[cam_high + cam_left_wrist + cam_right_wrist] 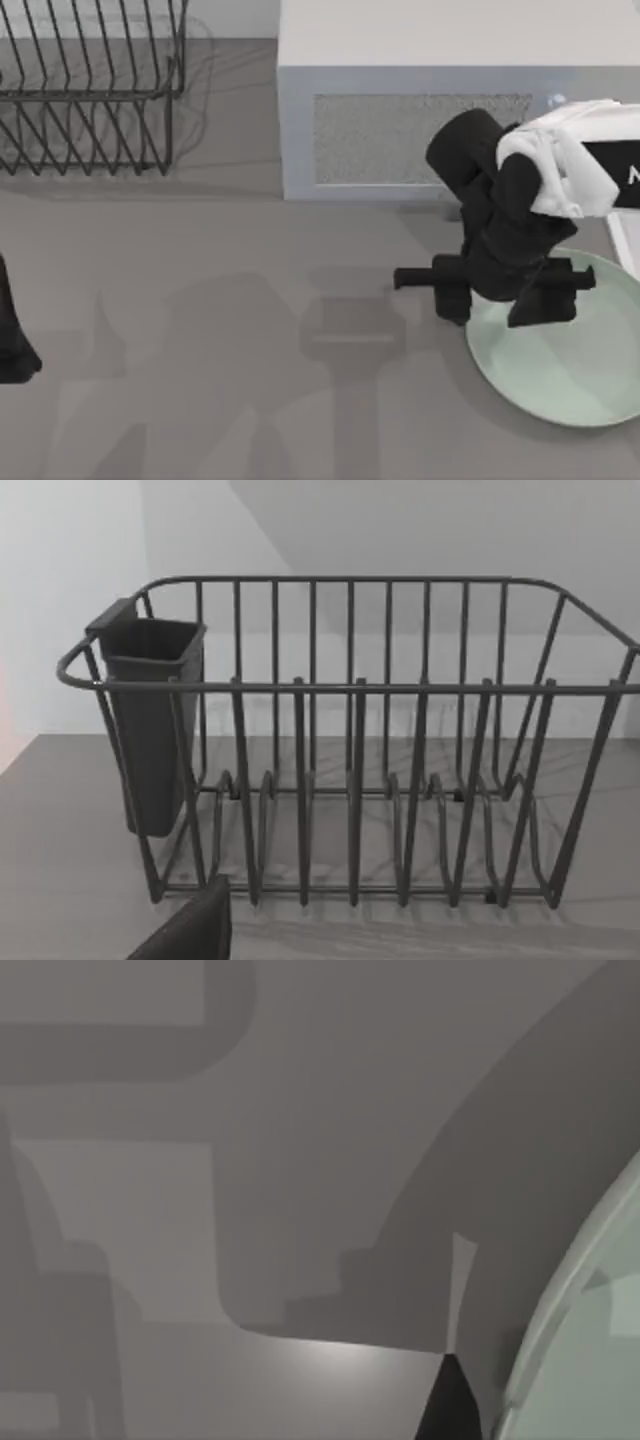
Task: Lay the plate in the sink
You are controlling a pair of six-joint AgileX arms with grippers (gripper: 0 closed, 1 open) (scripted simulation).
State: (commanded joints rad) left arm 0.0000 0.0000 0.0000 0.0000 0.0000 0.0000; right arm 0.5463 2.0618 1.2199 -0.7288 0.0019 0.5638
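The plate (570,365) lies flat on the worktop (200,330), glossy, rigid, probably slippery. Grasp its left rim, beneath the right gripper (497,283); finger state indeterminate.

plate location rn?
In the top view the plate lies flat on the table at the right side, in front of the microwave, with the right gripper above its rim nearest the microwave.

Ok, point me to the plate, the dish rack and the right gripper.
plate (570,370), top view, bare middle of its surface.
dish rack (350,687), left wrist view, front top wire.
right gripper (495,285), top view, over the plate's left rim.
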